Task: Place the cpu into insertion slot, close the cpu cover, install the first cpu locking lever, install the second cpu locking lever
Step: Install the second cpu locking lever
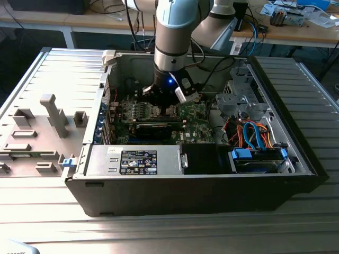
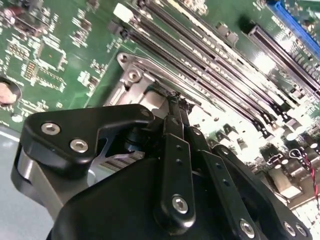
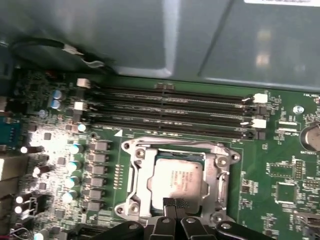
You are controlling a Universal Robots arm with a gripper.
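cpu seated in insertion slot | gripper closed (fingertips together) | case on grey ribbed table

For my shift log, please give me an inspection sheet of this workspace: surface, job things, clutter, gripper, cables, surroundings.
Surface: grey ribbed table carrying the open computer case.
Job's things: cpu lies in the insertion slot; cpu cover is down around it.
Clutter: grey holder blocks at the exterior view's left.
Gripper: gripper at the socket's edge, fingers together.
Cables: orange and blue cables inside the case.
Surroundings: wooden benches behind.
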